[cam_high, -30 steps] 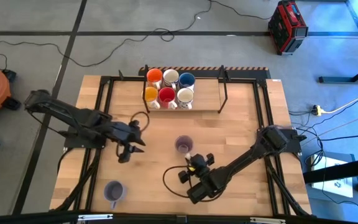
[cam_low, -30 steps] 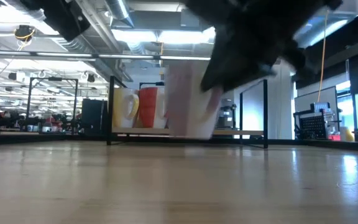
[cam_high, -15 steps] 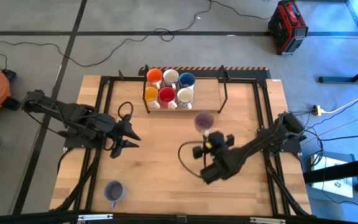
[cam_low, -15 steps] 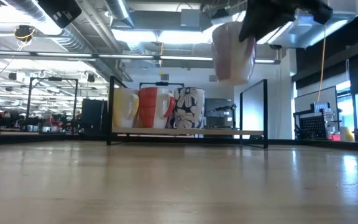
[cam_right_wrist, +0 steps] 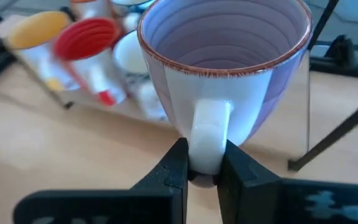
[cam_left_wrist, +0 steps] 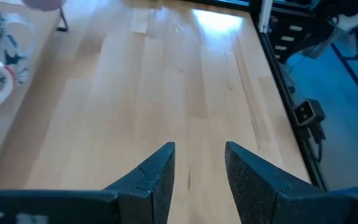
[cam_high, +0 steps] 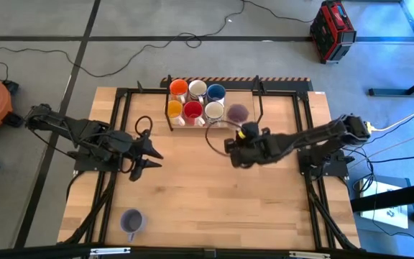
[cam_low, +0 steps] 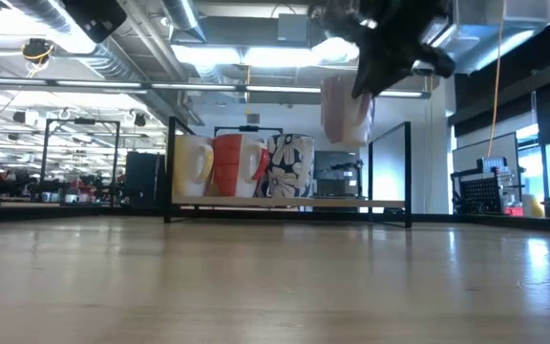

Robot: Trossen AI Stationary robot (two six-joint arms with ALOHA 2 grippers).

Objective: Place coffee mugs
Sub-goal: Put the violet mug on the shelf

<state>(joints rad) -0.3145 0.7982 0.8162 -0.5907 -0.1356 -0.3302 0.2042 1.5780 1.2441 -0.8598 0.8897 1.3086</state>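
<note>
My right gripper (cam_right_wrist: pixel 202 171) is shut on a pale purple mug (cam_high: pixel 237 113), held in the air beside the low rack (cam_high: pixel 244 126) at the table's far edge. Six mugs stand on that rack: one orange (cam_high: pixel 177 89), one yellow, two white (cam_high: pixel 213 111), one red (cam_high: pixel 192 110), one blue (cam_high: pixel 215 92). In the low view the held mug (cam_low: pixel 347 107) hangs above the rack. A second pale purple mug (cam_high: pixel 131 221) stands on its base near the table's near left corner. My left gripper (cam_high: pixel 149 160) hovers open over the table's left middle; its fingers (cam_left_wrist: pixel 159 171) touch nothing. My right gripper pinches the purple mug's handle (cam_right_wrist: pixel 208 140) between its two fingers, which slant down from the table's right side. The mug is lifted clear and upright, its mouth (cam_right_wrist: pixel 225 28) facing up, out beyond the fingertips.
Black frame rails (cam_high: pixel 124 115) run along the table's left and right sides. The rack has thin black posts (cam_high: pixel 259 101) and free room on its right half. Bare wood (cam_high: pixel 192 187) spans the table's middle and near part.
My right gripper has carried the purple mug up off the table's middle and toward the far edge, still moving beside the rack's white mug. My left gripper has drawn back a little toward the table's left edge and stayed open.
</note>
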